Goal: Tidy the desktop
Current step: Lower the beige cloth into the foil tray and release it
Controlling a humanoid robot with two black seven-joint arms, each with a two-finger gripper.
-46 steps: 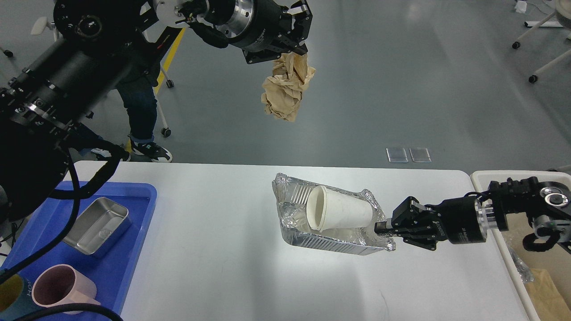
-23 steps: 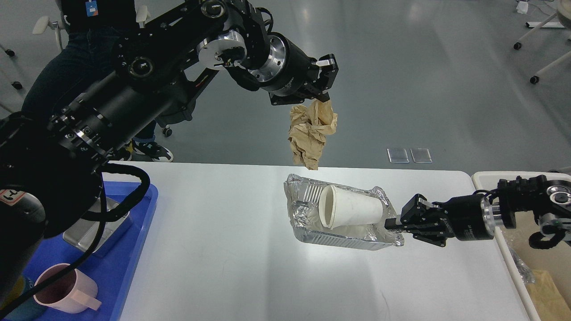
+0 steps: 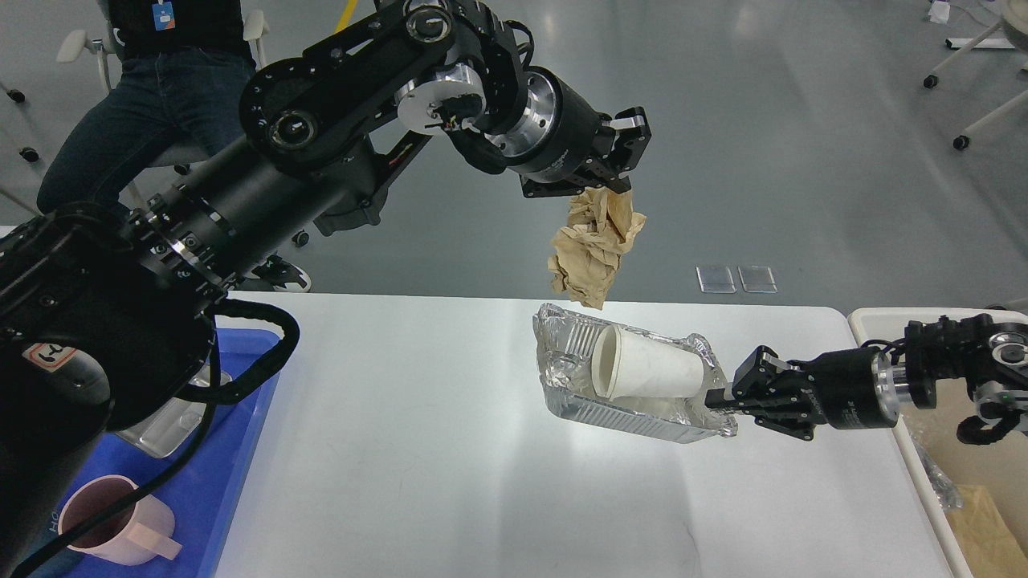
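The white desktop (image 3: 401, 449) fills the lower half of the head view. My left gripper (image 3: 612, 186) hangs above its far edge, shut on a crumpled brown paper wad (image 3: 594, 245) that dangles below it. My right gripper (image 3: 717, 399) comes in from the right, shut on the rim of a crinkled foil tray (image 3: 634, 413) lifted slightly and tilted above the desktop. A white paper cup (image 3: 646, 373) lies on its side inside the foil tray, mouth toward the left. The paper wad hangs just above the tray's far left corner.
A blue plastic tray (image 3: 233, 457) at the left holds a pink mug (image 3: 112, 522) and a metal box (image 3: 165, 421), partly hidden by my left arm. A cream bin (image 3: 899, 321) stands off the desktop's right end. A seated person (image 3: 173, 88) is behind.
My left gripper has carried the paper wad right and downward toward the foil tray. My right gripper has drawn the foil tray with the cup rightward toward the bin.
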